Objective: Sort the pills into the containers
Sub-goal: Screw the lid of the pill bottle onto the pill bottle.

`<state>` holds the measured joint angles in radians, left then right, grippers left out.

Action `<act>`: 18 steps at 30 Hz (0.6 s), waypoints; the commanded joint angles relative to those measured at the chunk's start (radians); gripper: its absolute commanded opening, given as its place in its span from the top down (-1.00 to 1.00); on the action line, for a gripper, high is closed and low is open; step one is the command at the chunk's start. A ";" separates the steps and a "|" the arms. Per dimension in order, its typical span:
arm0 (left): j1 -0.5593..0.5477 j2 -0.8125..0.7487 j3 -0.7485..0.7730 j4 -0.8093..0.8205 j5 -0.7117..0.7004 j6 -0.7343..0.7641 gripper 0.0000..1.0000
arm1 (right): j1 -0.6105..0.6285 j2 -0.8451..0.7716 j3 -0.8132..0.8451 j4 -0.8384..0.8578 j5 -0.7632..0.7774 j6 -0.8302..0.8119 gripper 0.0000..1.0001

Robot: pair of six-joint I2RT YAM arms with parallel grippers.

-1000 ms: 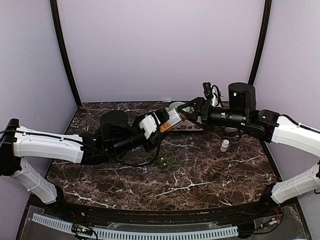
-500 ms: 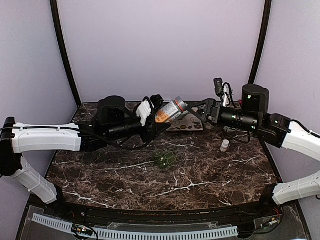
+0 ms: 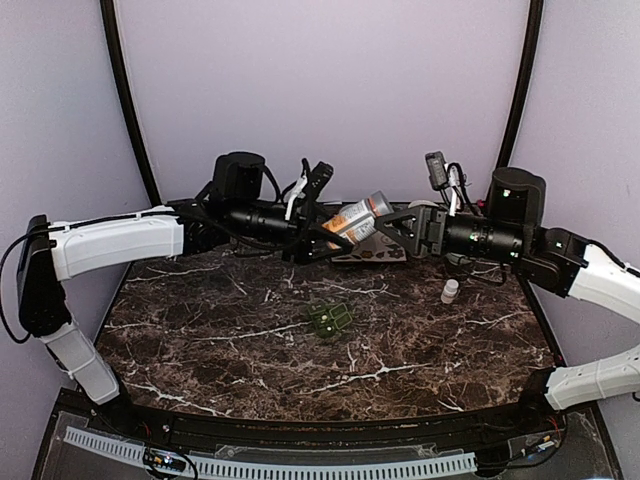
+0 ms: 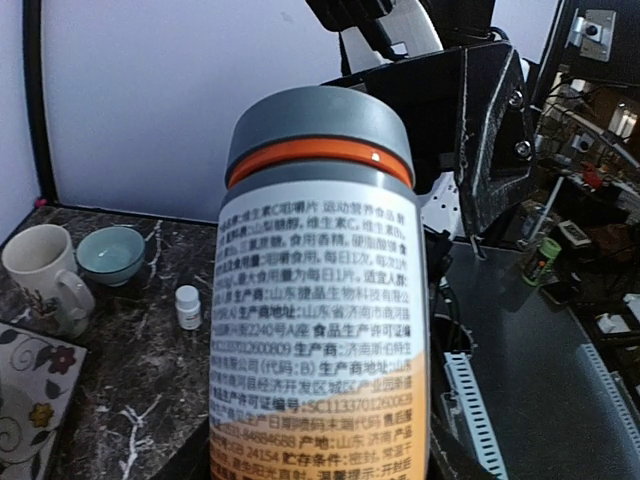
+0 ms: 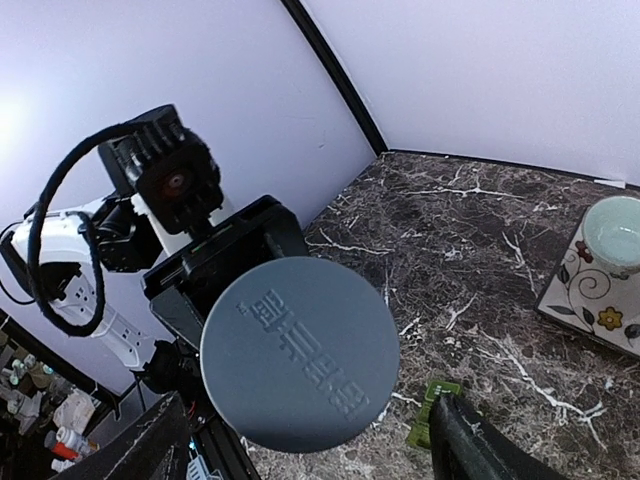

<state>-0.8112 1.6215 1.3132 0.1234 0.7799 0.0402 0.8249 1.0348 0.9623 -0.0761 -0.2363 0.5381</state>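
Only left wrist: bottle (image 4: 318,300) print (right: cap (image 5: 300,352) embossing)

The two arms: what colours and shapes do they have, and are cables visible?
The left arm and the right arm look alike: white shells near the base, then black round joints and black forearms. Thin black cables loop at each wrist.

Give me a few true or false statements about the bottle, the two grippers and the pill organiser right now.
The left gripper holds the bottle off the table. True.
The bottle's cap has been removed. False: the grey cap is on.
The right gripper is clamped on the cap. False: its jaws stand open, facing the cap.
The pill organiser lies on the table. True.
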 commanded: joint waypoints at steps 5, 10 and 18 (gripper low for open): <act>0.017 0.091 0.122 -0.110 0.351 -0.105 1.00 | -0.003 -0.032 0.004 0.031 -0.059 -0.049 -0.65; 0.020 0.102 0.129 -0.103 0.377 -0.122 1.00 | -0.003 -0.032 0.004 0.029 -0.076 -0.047 -0.60; 0.027 0.110 0.129 -0.070 0.410 -0.156 1.00 | -0.003 -0.012 -0.001 0.039 -0.112 -0.034 -0.47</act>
<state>-0.7937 1.7405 1.4082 0.0208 1.1313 -0.0925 0.8249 1.0187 0.9623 -0.0757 -0.3199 0.5030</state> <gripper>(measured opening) 0.538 0.750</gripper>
